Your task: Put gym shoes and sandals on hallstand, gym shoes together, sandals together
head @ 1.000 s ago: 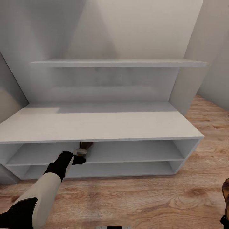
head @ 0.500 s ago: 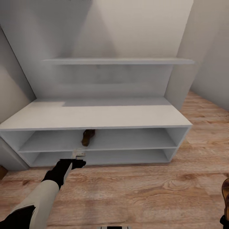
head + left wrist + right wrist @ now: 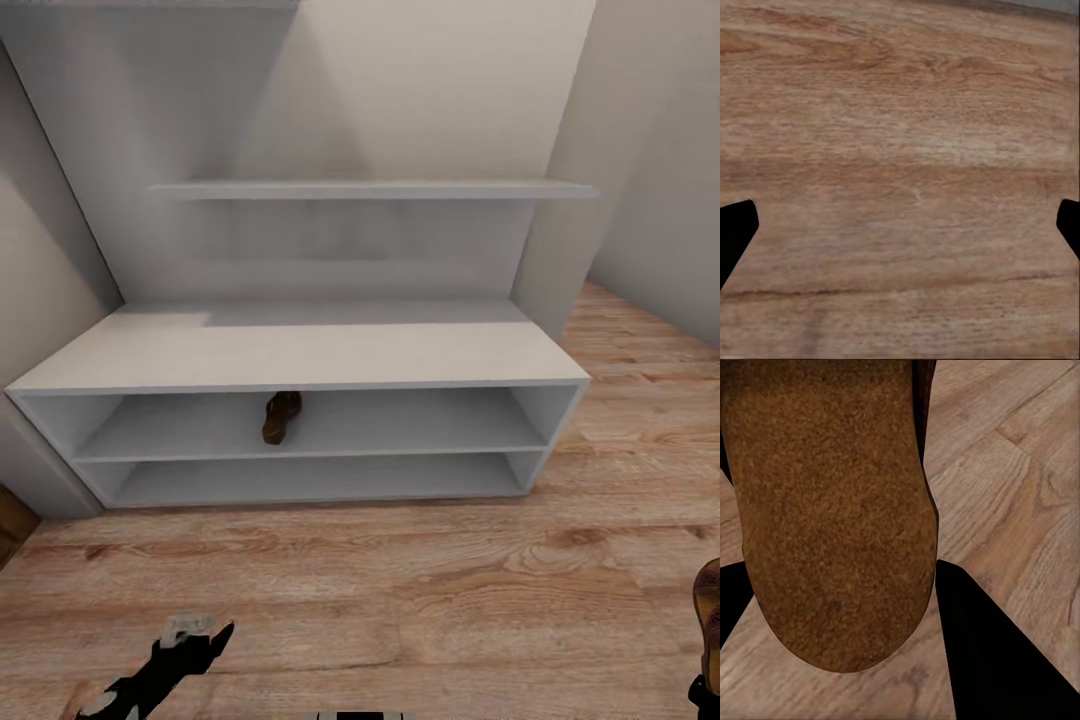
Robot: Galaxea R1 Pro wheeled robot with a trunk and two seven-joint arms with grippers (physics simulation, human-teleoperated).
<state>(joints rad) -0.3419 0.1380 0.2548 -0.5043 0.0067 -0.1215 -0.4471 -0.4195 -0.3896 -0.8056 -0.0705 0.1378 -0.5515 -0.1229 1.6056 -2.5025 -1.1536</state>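
The white-grey hallstand (image 3: 300, 355) stands against the wall ahead. One dark-brown sandal (image 3: 282, 417) lies on its upper open shelf, heel towards me. My left gripper (image 3: 190, 630) hangs low over the wood floor (image 3: 400, 590), open and empty; in the left wrist view its fingertips (image 3: 736, 225) are spread wide above bare planks. The second sandal (image 3: 709, 612) shows at the right edge of the head view, with my right gripper (image 3: 703, 692) shut on it. In the right wrist view its mottled sole (image 3: 832, 510) sits between the dark fingers (image 3: 997, 660). The gym shoes are out of view.
A long wall shelf (image 3: 370, 189) hangs above the bench top. The lower open shelf (image 3: 310, 480) holds nothing. Walls close the corner on the left (image 3: 40, 270) and behind the unit. Wood floor stretches to the right of the rack (image 3: 640, 400).
My left gripper let go of the sandal on the upper shelf, drew back and dropped low to the left. The camera backed away, so the rack looks smaller.
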